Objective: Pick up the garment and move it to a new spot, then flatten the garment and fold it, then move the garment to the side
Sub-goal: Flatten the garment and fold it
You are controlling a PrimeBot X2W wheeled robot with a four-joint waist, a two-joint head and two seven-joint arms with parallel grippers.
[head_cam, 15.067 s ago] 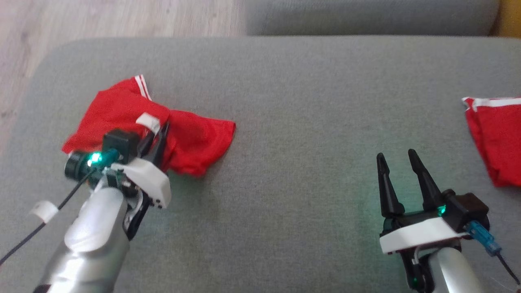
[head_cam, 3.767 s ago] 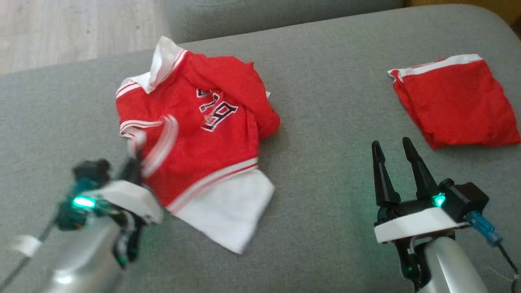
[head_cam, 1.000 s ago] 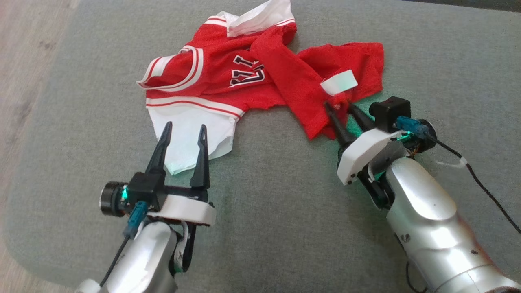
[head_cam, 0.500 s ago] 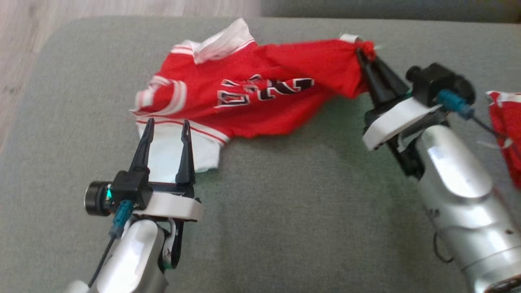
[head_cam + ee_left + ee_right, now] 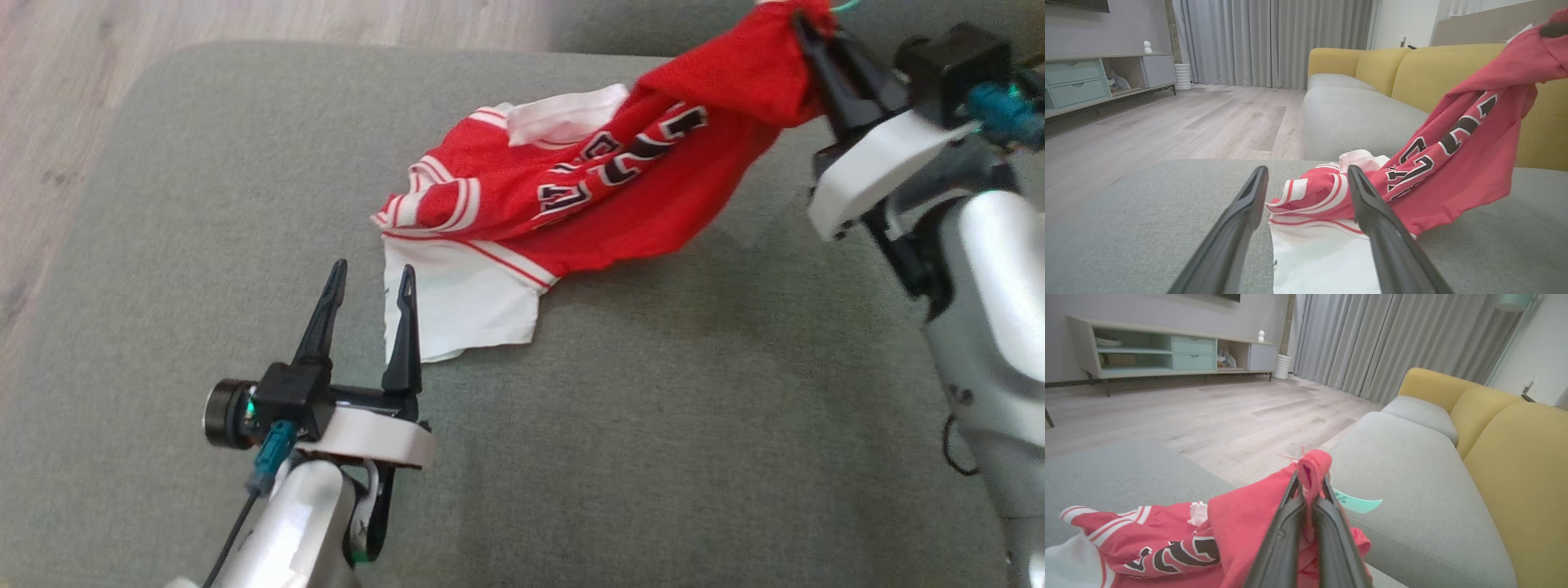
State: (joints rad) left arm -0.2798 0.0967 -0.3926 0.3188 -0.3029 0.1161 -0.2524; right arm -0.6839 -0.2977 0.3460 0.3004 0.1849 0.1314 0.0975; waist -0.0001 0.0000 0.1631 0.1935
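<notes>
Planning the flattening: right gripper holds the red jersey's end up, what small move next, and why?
Probably ease the open left gripper forward onto the white hem. The right gripper is shut on the jersey, one end raised; the rest lies bunched on the cushion; a second grip could stretch it.

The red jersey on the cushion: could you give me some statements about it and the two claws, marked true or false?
1. The right gripper is shut on a bunched red edge of the red and white jersey with black letters. True.
2. The left gripper clamps the jersey's white hem. False: it is open and grips nothing.
3. The whole jersey lies flat on the grey fabric cushion. False: the gripped end is lifted, and only the white end rests on the cushion.
4. A yellow sofa backrest stands behind the grey seats. True.
</notes>
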